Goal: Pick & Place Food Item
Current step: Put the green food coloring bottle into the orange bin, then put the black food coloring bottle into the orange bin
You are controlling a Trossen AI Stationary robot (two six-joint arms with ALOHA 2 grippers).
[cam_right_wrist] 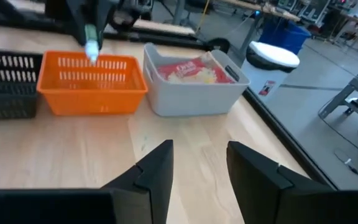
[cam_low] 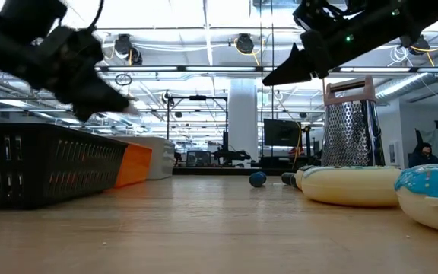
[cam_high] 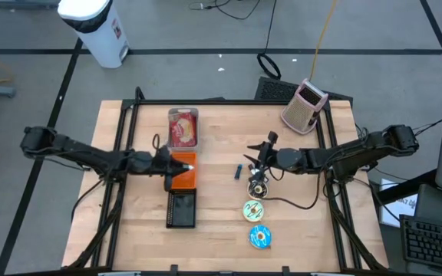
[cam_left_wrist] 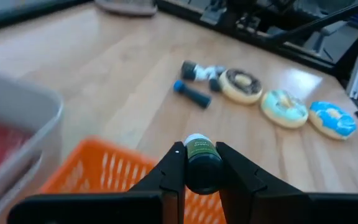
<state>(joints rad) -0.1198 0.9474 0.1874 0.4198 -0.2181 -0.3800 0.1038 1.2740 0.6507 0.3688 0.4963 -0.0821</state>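
Observation:
My left gripper (cam_left_wrist: 201,155) is shut on a small bottle (cam_left_wrist: 202,163) with a green label and a white cap. It hangs over the orange basket (cam_high: 186,178), which stands between a grey bin (cam_high: 183,115) holding a red food packet and a black basket (cam_high: 181,211). The right wrist view shows the same bottle (cam_right_wrist: 92,46) above the orange basket (cam_right_wrist: 92,84). My right gripper (cam_right_wrist: 199,155) stands open above the table's middle (cam_high: 259,157), with nothing between its fingers. My left gripper pinches the bottle's body (cam_left_wrist: 202,171), below the white cap, between its two fingers, one on each side. The fingers slant down from the table's left side. The capped end (cam_left_wrist: 197,142) sticks out past the fingertips. The bottle is lifted clear, above the orange basket.
Three donuts (cam_high: 258,186) (cam_high: 253,210) (cam_high: 259,237) lie in a row right of the baskets, below my right gripper. A small blue item (cam_high: 238,171) lies beside them. A metal grater (cam_high: 305,106) stands at the far right corner.

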